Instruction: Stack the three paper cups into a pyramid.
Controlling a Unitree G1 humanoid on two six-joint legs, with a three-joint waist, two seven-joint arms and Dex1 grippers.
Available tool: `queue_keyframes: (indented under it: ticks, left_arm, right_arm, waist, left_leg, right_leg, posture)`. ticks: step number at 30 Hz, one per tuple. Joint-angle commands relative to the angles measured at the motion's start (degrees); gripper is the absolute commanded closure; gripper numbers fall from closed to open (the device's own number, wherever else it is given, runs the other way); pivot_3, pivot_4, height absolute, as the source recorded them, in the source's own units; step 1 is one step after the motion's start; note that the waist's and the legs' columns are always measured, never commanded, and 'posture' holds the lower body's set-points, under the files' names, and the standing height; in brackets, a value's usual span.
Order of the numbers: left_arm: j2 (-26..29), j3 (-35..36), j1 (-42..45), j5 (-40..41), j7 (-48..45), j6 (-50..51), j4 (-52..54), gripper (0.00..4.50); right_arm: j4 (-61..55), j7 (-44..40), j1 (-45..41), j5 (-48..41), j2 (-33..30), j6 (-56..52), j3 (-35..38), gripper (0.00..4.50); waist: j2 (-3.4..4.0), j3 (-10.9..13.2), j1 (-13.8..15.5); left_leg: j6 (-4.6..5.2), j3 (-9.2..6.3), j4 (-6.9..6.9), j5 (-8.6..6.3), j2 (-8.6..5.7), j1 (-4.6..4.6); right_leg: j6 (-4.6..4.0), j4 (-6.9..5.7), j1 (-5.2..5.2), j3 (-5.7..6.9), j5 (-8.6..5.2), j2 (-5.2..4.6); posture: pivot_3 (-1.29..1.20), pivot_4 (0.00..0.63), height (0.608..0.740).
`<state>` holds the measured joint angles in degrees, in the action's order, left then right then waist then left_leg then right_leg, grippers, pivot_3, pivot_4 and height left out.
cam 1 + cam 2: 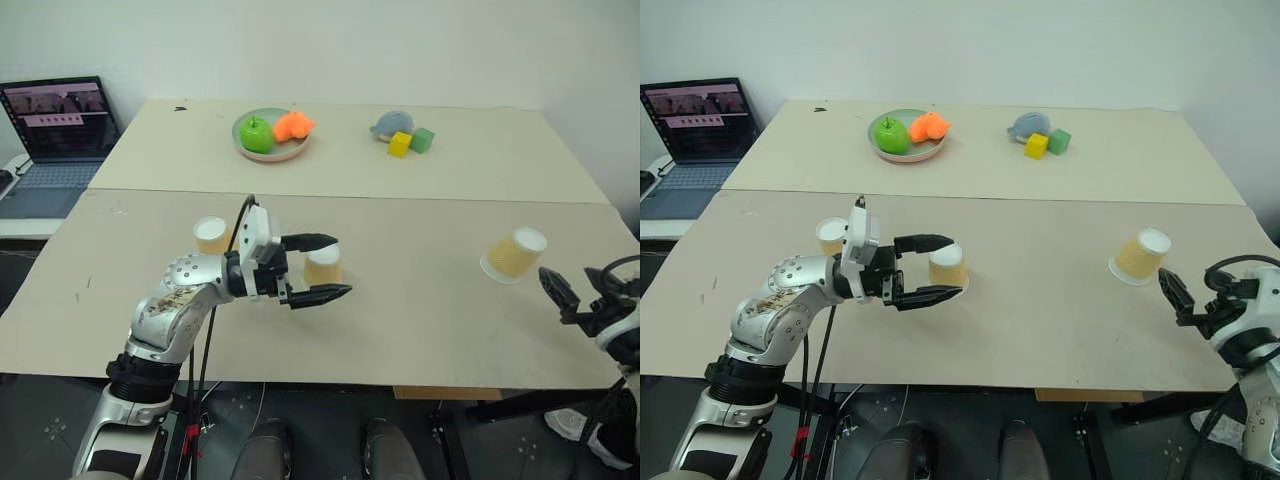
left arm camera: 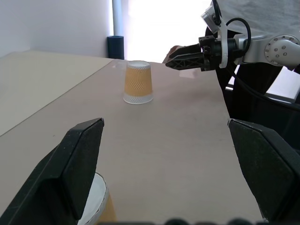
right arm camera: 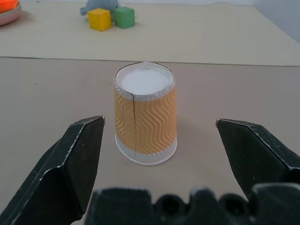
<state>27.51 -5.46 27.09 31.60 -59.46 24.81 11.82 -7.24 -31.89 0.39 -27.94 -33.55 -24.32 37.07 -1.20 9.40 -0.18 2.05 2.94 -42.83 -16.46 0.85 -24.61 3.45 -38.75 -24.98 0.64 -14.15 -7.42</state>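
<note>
left gripper [image 1: 318, 268]: wide open, near the middle cup [image 1: 323, 266], not pinching it | right gripper [image 3: 159, 154]: also spread, lined up on the right cup [image 3: 146, 114], clear gap both sides | all upside down on the table [image 1: 420, 320] | left cup [image 1: 211, 235] just behind the left wrist | nothing stacked yet

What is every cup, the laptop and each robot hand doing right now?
Left cup: upside down, standing alone.
Middle cup: upside down, near the left gripper's left finger, not gripped.
Right cup: upside down, apart from the others.
Left gripper: open.
Right gripper: open, empty, facing the right cup.
Laptop: open, screen on.
</note>
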Motion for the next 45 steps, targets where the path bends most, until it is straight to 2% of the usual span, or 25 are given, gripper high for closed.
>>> queue_keyframes:
  ticks: [1,20,31,34,37,38,42,45]
  left_arm:
    - [0.44,1.19,-0.17,0.59,0.77,-0.2,3.06,0.0]
    - [1.9,3.84,-2.63,1.76,4.46,2.1,7.04,0.0]
    - [2.33,4.72,-3.5,2.25,5.98,2.47,8.03,0.0]
    - [2.29,5.21,-3.37,2.42,6.73,2.67,8.09,0.0]
    - [2.59,5.55,-3.65,2.17,7.21,2.62,8.32,0.0]
    - [2.89,6.28,-4.02,2.58,7.57,2.99,8.72,0.0]
    - [4.66,9.92,-5.95,4.32,9.05,4.72,9.62,0.0]
    - [7.49,14.12,-10.07,4.53,9.54,4.79,10.08,0.0]
  right_arm:
    - [2.35,0.1,-1.69,0.5,-0.61,3.19,-0.41,0.03]
    - [25.38,-4.39,-18.36,5.13,-4.26,11.97,-8.95,0.03]
    - [35.13,-6.83,-24.91,6.78,-5.46,15.97,-11.87,0.03]
    - [36.56,-7.88,-25.83,6.68,-5.38,17.13,-11.93,0.72]
    - [37.62,-7.81,-26.86,6.92,-5.13,17.93,-12.22,1.7]
    - [37.57,-7.53,-27.18,7.03,-5.06,17.92,-12.42,1.85]
    - [35.8,-7.83,-28.37,6.38,-5.03,17.56,-13.16,1.85]
    - [29.7,-10.3,-30.94,4.09,-4.03,14.59,-15.62,1.85]
  waist:
    - [0.0,0.0,-0.01]
    - [0.01,0.0,-0.52]
    - [0.01,0.0,-0.51]
    - [0.01,0.0,-0.52]
    - [0.01,0.01,-0.52]
    - [0.01,0.0,-0.52]
    - [0.01,0.0,-0.66]
    - [0.07,0.04,-1.1]
  left_leg:
    - [0.0,0.0,0.0,0.0,0.0,0.0]
    - [0.0,0.01,-0.01,0.0,0.0,-0.01]
    - [0.0,0.02,-0.01,0.0,0.0,-0.01]
    - [0.0,0.02,-0.01,0.0,0.0,-0.01]
    - [0.0,0.02,-0.01,0.0,0.0,-0.01]
    - [0.0,0.02,-0.01,0.0,0.0,-0.02]
    - [0.0,0.02,-0.01,0.0,0.02,-0.01]
    - [0.0,0.05,0.01,0.0,0.03,-0.01]
  right_leg:
    - [0.0,0.0,0.0,0.0,0.0,0.0]
    - [0.0,-0.01,-0.01,-0.01,0.01,0.01]
    - [0.0,-0.01,-0.01,0.0,0.01,0.0]
    - [0.0,-0.01,-0.01,0.0,0.01,0.0]
    - [0.0,-0.01,-0.01,0.0,0.01,0.0]
    - [0.0,-0.01,-0.01,0.0,0.01,0.0]
    - [0.0,-0.02,-0.01,0.0,0.01,0.0]
    - [0.0,-0.08,-0.09,-0.07,0.01,0.0]
  posture:
    - [0.0,0.15,0.678]
    - [0.0,0.15,0.678]
    - [0.0,0.15,0.678]
    - [0.0,0.15,0.678]
    - [0.0,0.15,0.678]
    - [0.0,0.15,0.678]
    - [0.0,0.15,0.678]
    - [0.0,0.15,0.678]
